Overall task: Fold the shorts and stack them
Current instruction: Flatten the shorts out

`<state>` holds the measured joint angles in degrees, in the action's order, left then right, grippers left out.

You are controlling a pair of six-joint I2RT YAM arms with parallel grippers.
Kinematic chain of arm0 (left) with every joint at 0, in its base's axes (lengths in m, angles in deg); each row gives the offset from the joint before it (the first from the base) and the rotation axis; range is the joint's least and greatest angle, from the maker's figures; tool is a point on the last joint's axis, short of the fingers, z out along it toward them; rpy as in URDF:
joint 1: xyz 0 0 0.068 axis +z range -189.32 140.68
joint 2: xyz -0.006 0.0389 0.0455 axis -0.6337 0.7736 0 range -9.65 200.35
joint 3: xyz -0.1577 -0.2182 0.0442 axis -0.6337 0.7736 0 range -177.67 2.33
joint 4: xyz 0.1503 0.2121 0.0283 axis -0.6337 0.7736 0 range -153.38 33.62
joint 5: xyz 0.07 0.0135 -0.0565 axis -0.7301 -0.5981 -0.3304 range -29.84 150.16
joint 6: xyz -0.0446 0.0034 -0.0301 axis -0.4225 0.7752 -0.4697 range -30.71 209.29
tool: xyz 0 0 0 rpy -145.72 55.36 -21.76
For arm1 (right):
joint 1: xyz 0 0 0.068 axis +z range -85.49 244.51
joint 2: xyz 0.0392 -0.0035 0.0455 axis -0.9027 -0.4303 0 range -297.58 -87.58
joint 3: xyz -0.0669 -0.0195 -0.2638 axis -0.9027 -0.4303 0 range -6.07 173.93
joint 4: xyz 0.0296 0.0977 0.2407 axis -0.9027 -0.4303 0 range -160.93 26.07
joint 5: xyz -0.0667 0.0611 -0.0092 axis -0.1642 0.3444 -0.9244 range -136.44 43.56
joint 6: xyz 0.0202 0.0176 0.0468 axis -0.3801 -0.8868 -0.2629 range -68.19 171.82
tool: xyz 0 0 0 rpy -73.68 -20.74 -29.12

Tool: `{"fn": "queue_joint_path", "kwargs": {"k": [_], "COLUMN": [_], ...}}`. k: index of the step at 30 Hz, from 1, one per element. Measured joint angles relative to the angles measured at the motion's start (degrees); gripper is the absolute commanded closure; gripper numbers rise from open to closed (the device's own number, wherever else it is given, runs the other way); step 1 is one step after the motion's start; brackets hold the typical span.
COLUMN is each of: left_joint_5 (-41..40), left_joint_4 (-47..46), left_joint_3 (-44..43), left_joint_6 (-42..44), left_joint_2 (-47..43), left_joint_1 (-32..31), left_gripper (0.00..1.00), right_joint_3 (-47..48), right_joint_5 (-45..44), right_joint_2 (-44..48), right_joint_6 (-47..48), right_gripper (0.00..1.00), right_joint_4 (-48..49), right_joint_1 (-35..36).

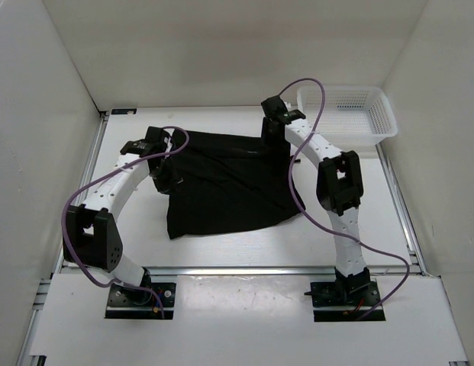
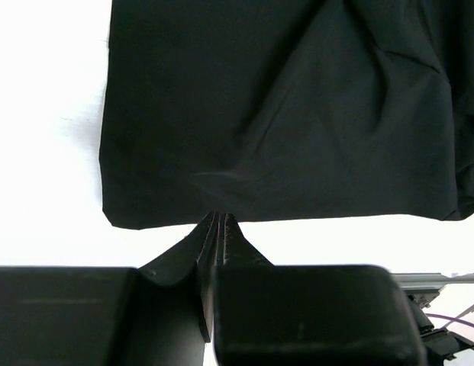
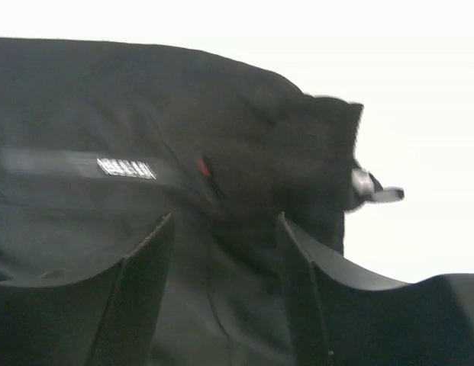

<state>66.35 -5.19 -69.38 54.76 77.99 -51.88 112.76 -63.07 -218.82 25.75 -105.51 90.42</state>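
The black shorts (image 1: 229,183) lie spread across the middle of the white table. My left gripper (image 1: 165,166) is at their left edge. In the left wrist view its fingers (image 2: 229,229) are pressed together, with the tips at the hem of the shorts (image 2: 282,114) and creases running toward them. My right gripper (image 1: 272,126) is at the far right corner of the shorts. In the right wrist view it is open (image 3: 221,229) just above the cloth (image 3: 130,114), near the waistband and the drawstring's pale tip (image 3: 366,185). That view is blurred.
A white mesh basket (image 1: 347,111) stands at the back right corner, just right of my right arm. White walls enclose the table on three sides. Purple cables loop over both arms.
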Motion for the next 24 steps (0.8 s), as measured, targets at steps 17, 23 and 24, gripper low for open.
{"fn": "queue_joint_path", "kwargs": {"k": [17,23,24], "left_joint_5": [-0.46,-1.16,-1.18], "left_joint_4": [-0.13,0.13,0.13], "left_joint_3": [1.05,1.05,1.05], "left_joint_6": [-0.42,-0.33,-0.22], "left_joint_2": [-0.31,-0.52,-0.63], "left_joint_1": [0.0,0.0,0.0], "left_gripper": [0.83,0.83,0.83], "right_joint_3": [-5.9,-3.43,-3.34], "right_joint_5": [9.38,9.31,9.31], "right_joint_2": [2.08,-1.99,-2.14], "right_joint_6": [-13.27,-15.13,-15.39], "right_gripper": [0.34,0.42,0.44], "right_joint_4": [3.28,3.98,4.07], "right_joint_1": [-1.55,-1.97,-2.1]}}
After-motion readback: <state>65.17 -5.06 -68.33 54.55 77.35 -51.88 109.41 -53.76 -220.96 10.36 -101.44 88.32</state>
